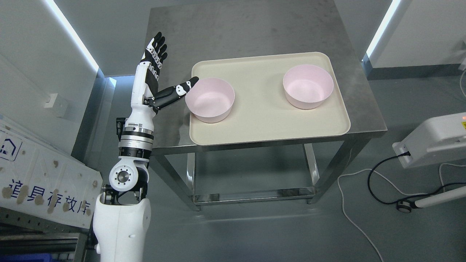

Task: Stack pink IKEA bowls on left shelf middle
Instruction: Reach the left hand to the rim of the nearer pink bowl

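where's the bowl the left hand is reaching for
In the head view, the left bowl sits at the left end of the cream tray on the steel table, right by the open left hand's thumb. The other bowl sits at the tray's right.

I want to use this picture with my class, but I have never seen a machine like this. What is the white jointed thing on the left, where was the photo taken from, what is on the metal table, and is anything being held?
The photo looks down from a camera on a humanoid robot's head. The white jointed thing is its left arm, ending in a left hand with black fingers. The fingers are spread, and the thumb reaches to the rim of the nearer pink bowl; nothing is grasped yet. On the steel table lies a cream tray holding that bowl and a second pink bowl, set apart, not stacked. The right arm is out of view.
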Controlling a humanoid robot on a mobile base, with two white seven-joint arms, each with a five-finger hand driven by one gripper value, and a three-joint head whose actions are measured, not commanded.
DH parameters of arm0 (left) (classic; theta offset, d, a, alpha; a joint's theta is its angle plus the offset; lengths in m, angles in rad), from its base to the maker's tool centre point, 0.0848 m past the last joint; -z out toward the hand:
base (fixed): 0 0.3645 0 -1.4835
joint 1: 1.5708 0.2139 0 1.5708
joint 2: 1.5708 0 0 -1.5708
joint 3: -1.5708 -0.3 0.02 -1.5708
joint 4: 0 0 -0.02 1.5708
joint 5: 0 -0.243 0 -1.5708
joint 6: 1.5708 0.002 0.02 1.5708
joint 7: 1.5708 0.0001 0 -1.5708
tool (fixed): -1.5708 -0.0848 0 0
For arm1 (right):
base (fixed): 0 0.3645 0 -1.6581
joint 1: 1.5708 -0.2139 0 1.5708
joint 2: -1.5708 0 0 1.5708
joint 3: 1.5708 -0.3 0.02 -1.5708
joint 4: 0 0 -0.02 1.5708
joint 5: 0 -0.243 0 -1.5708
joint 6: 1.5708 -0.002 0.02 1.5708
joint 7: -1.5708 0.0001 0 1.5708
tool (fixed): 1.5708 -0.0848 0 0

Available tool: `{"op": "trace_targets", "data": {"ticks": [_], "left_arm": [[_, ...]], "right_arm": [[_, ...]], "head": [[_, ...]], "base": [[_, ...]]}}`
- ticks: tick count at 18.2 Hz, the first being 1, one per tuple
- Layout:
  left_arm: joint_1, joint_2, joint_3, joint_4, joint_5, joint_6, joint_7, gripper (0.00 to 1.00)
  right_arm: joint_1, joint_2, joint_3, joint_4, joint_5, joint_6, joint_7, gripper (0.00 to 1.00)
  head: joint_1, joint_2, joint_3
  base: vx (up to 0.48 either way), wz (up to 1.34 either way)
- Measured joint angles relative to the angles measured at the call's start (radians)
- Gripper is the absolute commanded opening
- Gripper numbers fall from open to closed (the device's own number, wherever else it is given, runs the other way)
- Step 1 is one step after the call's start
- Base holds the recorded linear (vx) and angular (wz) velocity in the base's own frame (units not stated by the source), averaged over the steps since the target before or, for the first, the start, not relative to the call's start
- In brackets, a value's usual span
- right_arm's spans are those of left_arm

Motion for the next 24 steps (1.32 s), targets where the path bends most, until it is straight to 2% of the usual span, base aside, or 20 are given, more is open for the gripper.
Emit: {"op": "trace_targets", "data": {"ticks": [12,19,24], "left_arm": [[-0.033,0.006,0.006,0.003,0.000,-0.002,-0.027,1.00],[-0.142,0.158,-0.013,0.040,0.000,0.189,-0.335,0.99],[-0.225,0.228,-0.051,0.059,-0.001,0.339,-0.421,0.98]], "right_arm": [[0.000,0.000,0.000,0.000,0.000,0.000,0.000,1.00],[0.000,0.000,0.000,0.000,0.000,0.000,0.000,1.00],[0.000,0.000,0.000,0.000,0.000,0.000,0.000,1.00]], "head": [[0.0000,0.000,0.000],[0.0000,0.000,0.000],[0.0000,0.000,0.000]], "base": [[0.000,0.00],[0.000,0.00],[0.000,0.00]]}}
